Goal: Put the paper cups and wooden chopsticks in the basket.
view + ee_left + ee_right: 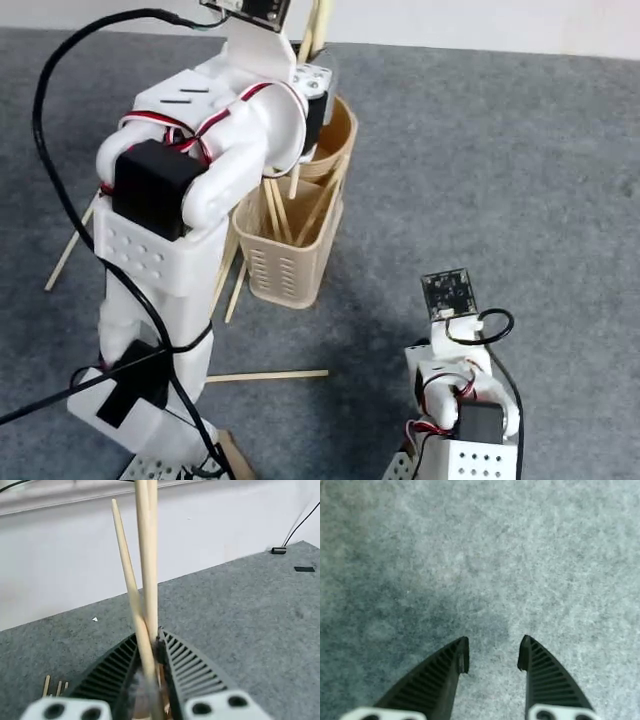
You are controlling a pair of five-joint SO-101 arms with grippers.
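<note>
The left end effector [159,632] is clenched on a bundle of wooden chopsticks [145,555], whose shafts rise from between its ribbed black fingers [112,667] toward a pale wall [60,555] in the left wrist view. In the high view, the left arm [200,170] stretches over a beige slotted basket [285,275] that stands upright on the grey counter [500,180], and the gripped sticks poke up past its wrist near the counter's far edge. Inside the basket, stored chopsticks [280,215] lean against the walls, and a tan paper cup [340,135] sits tilted at the far end, partly hidden by the arm. One loose chopstick [268,376] lies flat on the counter in front of the basket, between the two arm bases. A second stick [237,292] lies just beside the basket's near wall, and stray sticks [70,250] lie on the far side of the left arm. The right arm [462,400] sits folded low, well apart from the basket. The right end effector [492,652] is released, its two fingers spread and pointing down at the grey surface with nothing between them.
</note>
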